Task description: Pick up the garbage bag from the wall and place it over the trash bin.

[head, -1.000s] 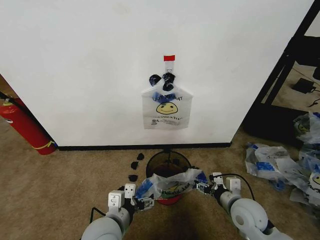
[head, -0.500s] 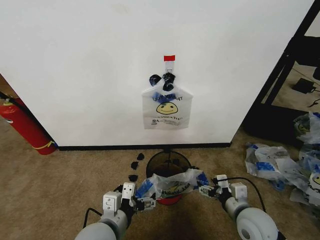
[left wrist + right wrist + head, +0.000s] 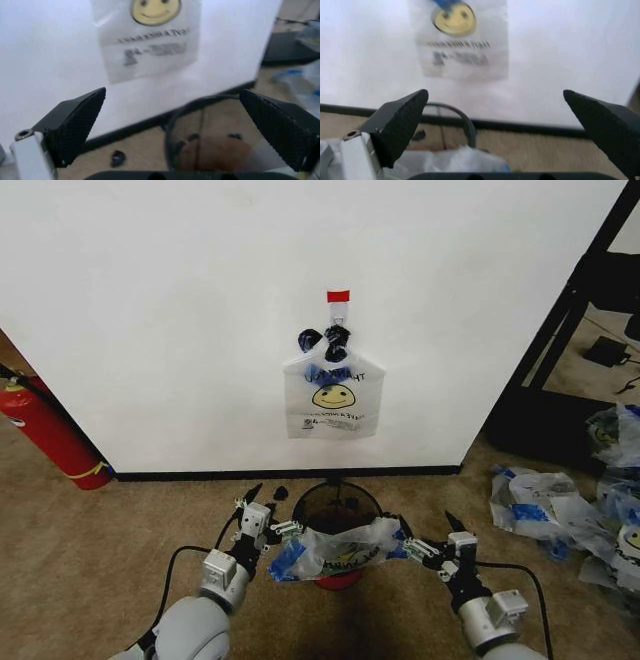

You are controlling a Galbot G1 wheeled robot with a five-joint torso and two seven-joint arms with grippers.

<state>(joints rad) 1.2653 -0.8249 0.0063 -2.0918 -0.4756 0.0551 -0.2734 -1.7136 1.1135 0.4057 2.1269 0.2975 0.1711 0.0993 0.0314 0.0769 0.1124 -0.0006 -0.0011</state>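
The garbage bag (image 3: 335, 548), whitish with blue patches at both ends and a yellow print, lies draped over the near rim of the trash bin (image 3: 335, 498), a black mesh bin on the carpet by the wall. My left gripper (image 3: 268, 515) stands open just left of the bag's left end, holding nothing. My right gripper (image 3: 438, 538) is open just right of the bag's right end. In the left wrist view the open gripper (image 3: 175, 127) frames the bin's rim (image 3: 210, 100). In the right wrist view the open gripper (image 3: 495, 127) looks past the bag (image 3: 450, 163) and bin rim (image 3: 465, 120).
A smooth smiley bag (image 3: 334, 395) hangs on the white wall from a black clip. Small black clips (image 3: 270, 510) lie on the carpet left of the bin. A red fire extinguisher (image 3: 45, 430) leans at far left. Bunched bags (image 3: 570, 510) and a black frame (image 3: 560, 330) stand right.
Both grippers were already open at the bag's ends over the bin; now both are open and off them. The left moved up toward the wall, the right rose. The bag stays on the bin.
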